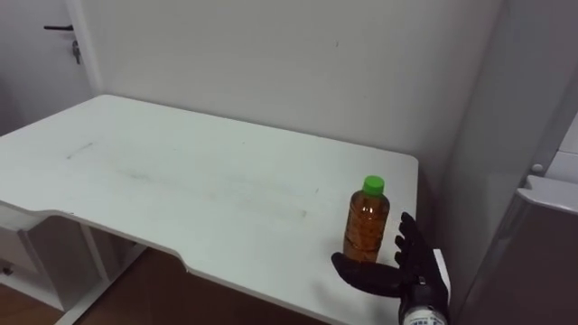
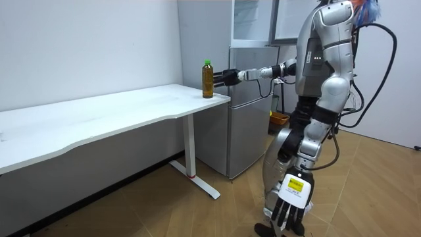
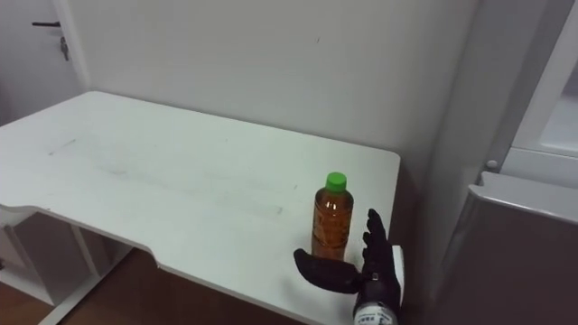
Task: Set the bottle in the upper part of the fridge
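Here the green-capped bottle (image 1: 368,215) stands nearly full of amber liquid (image 1: 365,240).

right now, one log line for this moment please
phase: pre-grasp | bottle: upright on table, near corner | right hand: open beside bottle, not gripping | left hand: open, hanging at side

Bottle (image 1: 367,226): clear plastic, amber-brown liquid nearly to the neck, green screw cap on. Upright on the white table (image 1: 181,181), at the corner nearest the fridge (image 2: 253,99), close to the front edge. Right hand (image 1: 397,266) cups it loosely, fingers straight on its fridge side, thumb across the front of the base; can't tell if they touch. Fridge: grey, just beside the table end. Lower door closed, upper compartment looks open with a pale interior showing.
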Available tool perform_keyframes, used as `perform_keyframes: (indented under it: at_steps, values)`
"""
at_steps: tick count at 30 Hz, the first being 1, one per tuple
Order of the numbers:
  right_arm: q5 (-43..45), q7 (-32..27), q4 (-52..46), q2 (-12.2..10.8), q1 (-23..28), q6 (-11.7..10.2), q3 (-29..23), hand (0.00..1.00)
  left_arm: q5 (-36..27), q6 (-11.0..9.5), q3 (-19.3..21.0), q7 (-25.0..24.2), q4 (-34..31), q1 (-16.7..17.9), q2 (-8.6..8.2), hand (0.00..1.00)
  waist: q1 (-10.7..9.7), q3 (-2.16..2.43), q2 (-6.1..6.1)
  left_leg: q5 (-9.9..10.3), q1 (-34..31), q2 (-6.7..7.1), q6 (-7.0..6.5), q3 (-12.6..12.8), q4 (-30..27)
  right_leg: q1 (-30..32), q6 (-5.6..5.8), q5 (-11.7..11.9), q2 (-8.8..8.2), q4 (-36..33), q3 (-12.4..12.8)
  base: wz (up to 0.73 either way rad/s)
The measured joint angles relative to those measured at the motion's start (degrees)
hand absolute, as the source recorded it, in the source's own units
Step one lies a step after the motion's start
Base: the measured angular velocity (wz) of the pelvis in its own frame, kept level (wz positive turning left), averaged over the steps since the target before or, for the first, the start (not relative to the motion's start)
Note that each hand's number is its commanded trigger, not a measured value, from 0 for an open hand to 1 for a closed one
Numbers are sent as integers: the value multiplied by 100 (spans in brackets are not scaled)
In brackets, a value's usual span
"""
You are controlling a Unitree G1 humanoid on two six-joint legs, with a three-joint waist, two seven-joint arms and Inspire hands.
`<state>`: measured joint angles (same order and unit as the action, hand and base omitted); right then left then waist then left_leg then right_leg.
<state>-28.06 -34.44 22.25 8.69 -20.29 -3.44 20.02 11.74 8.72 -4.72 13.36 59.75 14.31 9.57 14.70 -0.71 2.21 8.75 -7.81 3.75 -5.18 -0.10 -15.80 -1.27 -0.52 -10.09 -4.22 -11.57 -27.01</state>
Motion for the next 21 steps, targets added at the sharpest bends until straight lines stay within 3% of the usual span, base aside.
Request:
perform_keyframes:
  at_steps: [10,18,21]
  values:
    - [23,-325,656,-18,-180,203,-5,0,-33,7,-114,66,-75,-2,40,0,12,13,56,-8,-96,23,-6,-31,15,95,19,-33,-9,-2,-6,1]
    - [-92,-675,971,25,-593,205,-121,0,6,4,-112,63,-74,-30,49,0,20,-1,137,-9,-171,53,-5,-113,21,127,29,-41,-28,28,-157,8]
    - [-91,-672,976,31,-594,205,-120,0,5,8,-112,62,-72,-65,49,0,129,-24,176,-10,-200,66,-6,-147,27,160,32,-42,-34,27,-161,4]
